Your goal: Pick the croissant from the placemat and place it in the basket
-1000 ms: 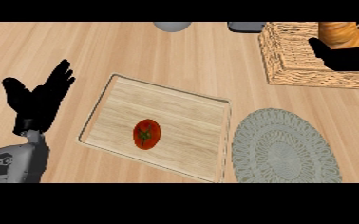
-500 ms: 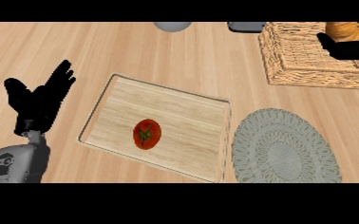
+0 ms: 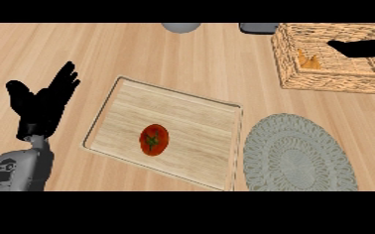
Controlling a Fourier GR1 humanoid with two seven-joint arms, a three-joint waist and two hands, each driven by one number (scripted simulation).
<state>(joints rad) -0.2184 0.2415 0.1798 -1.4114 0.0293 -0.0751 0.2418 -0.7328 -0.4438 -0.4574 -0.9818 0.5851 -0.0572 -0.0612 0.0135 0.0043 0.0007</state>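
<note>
Croissant (image 3: 309,60) lies inside the basket (image 3: 293,77); right hand (image 3: 351,48) above it, fingers indiscernible; left hand (image 3: 42,101) rests with fingers spread.

You have the croissant (image 3: 309,61) in the basket (image 3: 322,80) at far right; placemat (image 3: 296,156) before it, board (image 3: 183,124) with tomato (image 3: 154,139) left.

The robot has a black left hand with long, thin fingers and a thumb (image 3: 40,104) on a smooth, round grey forearm (image 3: 26,166), and the black right hand (image 3: 355,48) shows only as a flat dark shape, maybe just fingers.
</note>
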